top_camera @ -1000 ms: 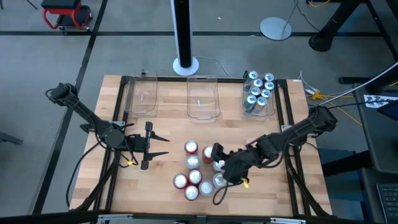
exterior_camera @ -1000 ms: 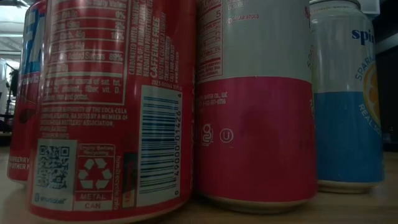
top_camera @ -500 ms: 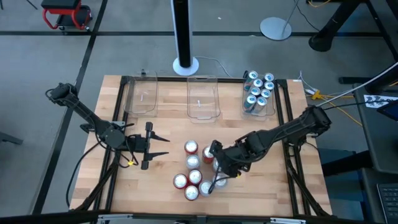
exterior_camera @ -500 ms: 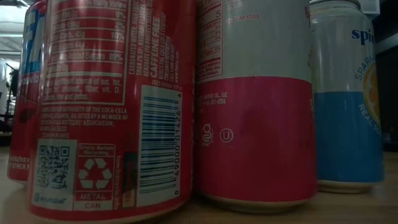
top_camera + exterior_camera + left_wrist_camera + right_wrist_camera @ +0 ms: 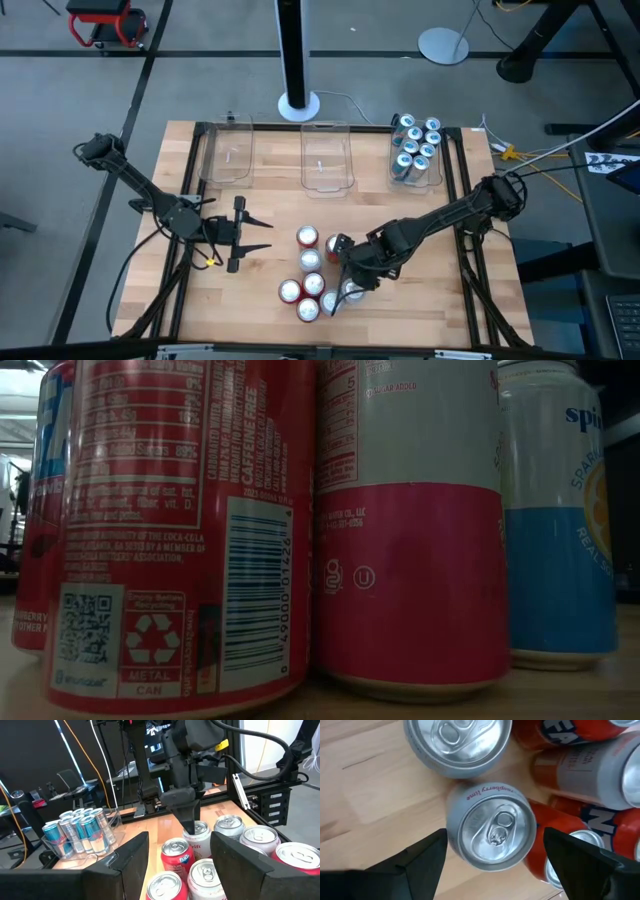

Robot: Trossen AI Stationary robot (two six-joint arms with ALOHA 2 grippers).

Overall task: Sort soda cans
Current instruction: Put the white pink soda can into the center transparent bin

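Several soda cans (image 5: 312, 278), red or silver-and-red, stand upright in a cluster on the wooden table near its front edge. My right gripper (image 5: 338, 256) hangs open over the cluster's right side, pointing steeply down. Its fingers stand on either side of a silver-topped can marked raspberry lime (image 5: 492, 831), a little above it and clear of it. The left wrist view shows this gripper (image 5: 189, 817) over that can (image 5: 198, 839). My left gripper (image 5: 250, 232) waits open and level, left of the cluster. Several teal cans (image 5: 415, 148) stand in the far right bin.
Two clear bins (image 5: 228, 155) (image 5: 327, 160) stand at the far edge, left of the bin with the teal cans. The low view is filled by a red can (image 5: 170, 530), a silver-and-pink can (image 5: 410, 530) and a blue-and-white can (image 5: 560, 510). A black frame rail (image 5: 470, 215) runs along the right side.
My right gripper has gone toward the table's left edge and down onto the cluster's right side. It has also tipped further downward. The cans have stayed in place.
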